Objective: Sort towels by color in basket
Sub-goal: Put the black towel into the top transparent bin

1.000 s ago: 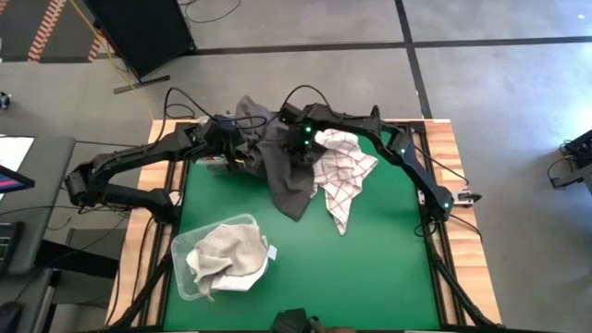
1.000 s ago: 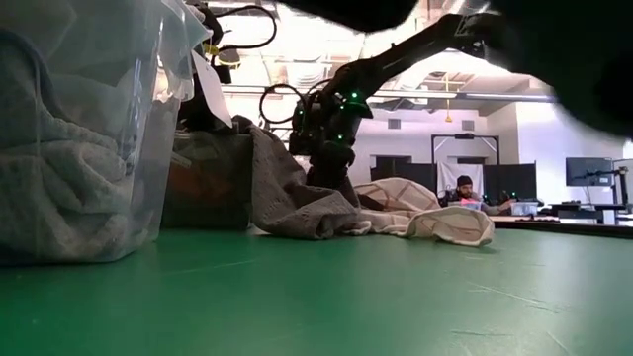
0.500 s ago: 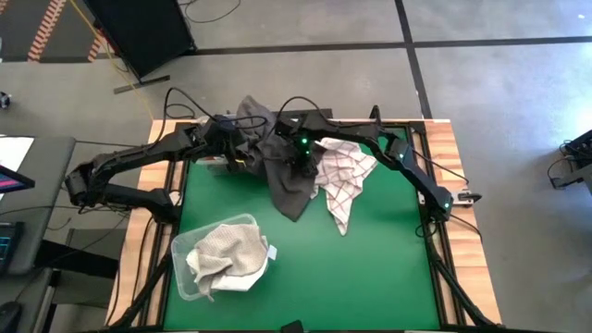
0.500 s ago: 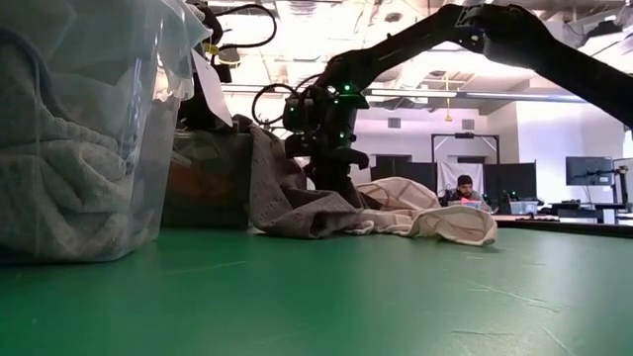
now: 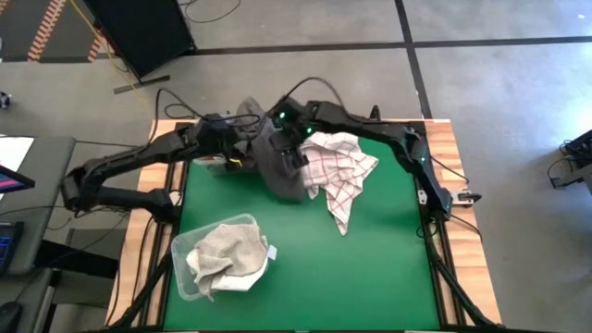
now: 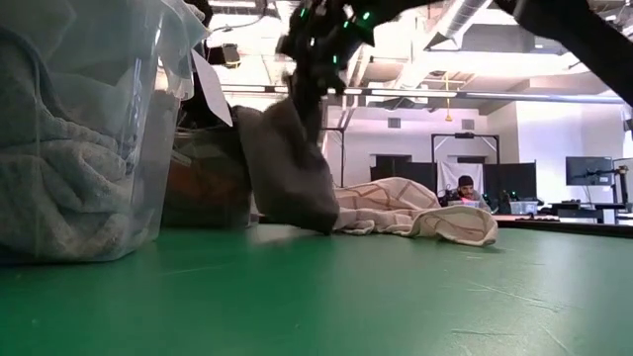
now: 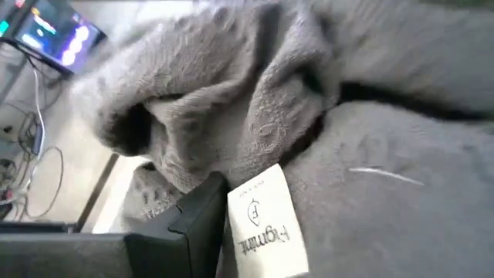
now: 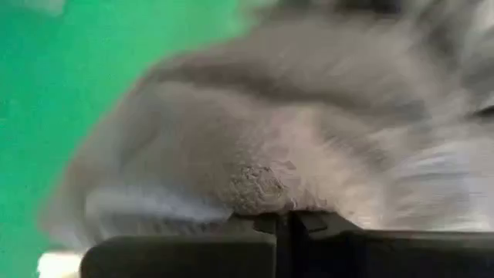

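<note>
At the left of the green tabletop, near its front, a clear plastic basket is seen from above, with a pale grey towel bundled inside it; in the low view the same basket fills the left of the picture.

The left claw is held at the back of the tabletop, pressed into a heap of grey cloth. In the left wrist view grey towelling and a white fabric label fill the picture, and only part of one dark finger is shown, so whether this claw is open or gripping cannot be told.

Just to its right, the right claw is closed on a dark grey towel, pinched at its top. In the low view the towel hangs below the claw, with its bottom edge at the tabletop. In the right wrist view the two fingers are seen pressed together on grey cloth.

Beside this, further right, a red-and-white checked towel lies crumpled on the tabletop, touching the dark grey one.

In the room behind, a seated person is seen far off.
</note>
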{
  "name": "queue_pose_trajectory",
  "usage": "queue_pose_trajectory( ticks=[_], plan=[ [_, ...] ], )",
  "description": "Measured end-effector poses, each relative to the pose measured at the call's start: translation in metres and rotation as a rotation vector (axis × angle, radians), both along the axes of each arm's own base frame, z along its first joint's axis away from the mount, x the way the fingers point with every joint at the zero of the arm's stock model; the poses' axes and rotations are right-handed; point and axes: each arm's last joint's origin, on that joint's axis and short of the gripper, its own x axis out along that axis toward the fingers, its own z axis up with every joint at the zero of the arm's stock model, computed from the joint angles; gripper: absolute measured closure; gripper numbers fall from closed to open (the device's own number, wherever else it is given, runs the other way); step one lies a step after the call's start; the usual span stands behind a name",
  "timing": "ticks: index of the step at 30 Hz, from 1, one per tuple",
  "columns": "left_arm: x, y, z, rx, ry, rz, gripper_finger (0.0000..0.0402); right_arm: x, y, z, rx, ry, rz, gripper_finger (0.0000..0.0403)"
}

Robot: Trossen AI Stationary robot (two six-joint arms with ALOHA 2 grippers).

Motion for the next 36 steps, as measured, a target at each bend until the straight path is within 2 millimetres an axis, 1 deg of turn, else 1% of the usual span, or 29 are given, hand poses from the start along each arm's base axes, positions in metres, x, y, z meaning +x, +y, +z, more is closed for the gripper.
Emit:
queue_pose_trajectory(
  ticks=[3, 6, 11, 14, 19, 22, 27, 29, 33, 36],
  plan=[
    [-0.007, -0.006, 0.010, 0.021, -0.049, -0.002, 0.0202, -0.003, 0.000, 0.031, -0.038, -0.166, 0.030, 0.0384],
    [-0.016, -0.013, 0.019, 0.035, -0.091, 0.000, 0.0202, -0.003, -0.001, 0.053, -0.081, -0.320, 0.047, 0.0384],
    [-0.029, -0.025, 0.029, 0.030, -0.133, 0.001, 0.0202, 0.000, -0.009, 0.072, -0.078, -0.512, 0.112, 0.0384],
    [-0.036, -0.031, 0.032, 0.020, -0.150, 0.008, 0.0202, 0.005, -0.017, 0.073, -0.064, -0.600, 0.126, 0.0384],
    [-0.045, -0.039, 0.038, 0.013, -0.201, 0.017, 0.0202, 0.015, -0.037, 0.063, -0.003, -0.702, 0.116, 0.0383],
    [-0.050, -0.044, 0.040, 0.008, -0.222, 0.010, 0.0202, 0.023, -0.049, 0.050, 0.046, -0.740, 0.114, 0.0383],
    [-0.056, -0.052, 0.045, 0.028, -0.250, -0.007, 0.0202, 0.038, -0.070, 0.011, 0.126, -0.687, 0.070, 0.0382],
    [-0.058, -0.055, 0.047, 0.037, -0.261, -0.023, 0.0202, 0.043, -0.077, 0.000, 0.176, -0.671, 0.071, 0.0382],
    [-0.057, -0.059, 0.049, 0.047, -0.274, -0.055, 0.0202, 0.051, -0.086, -0.016, 0.283, -0.652, 0.087, 0.0381],
    [-0.053, -0.060, 0.050, 0.064, -0.267, -0.093, 0.0202, 0.057, -0.088, -0.027, 0.318, -0.619, 0.091, 0.0381]
  ],
)
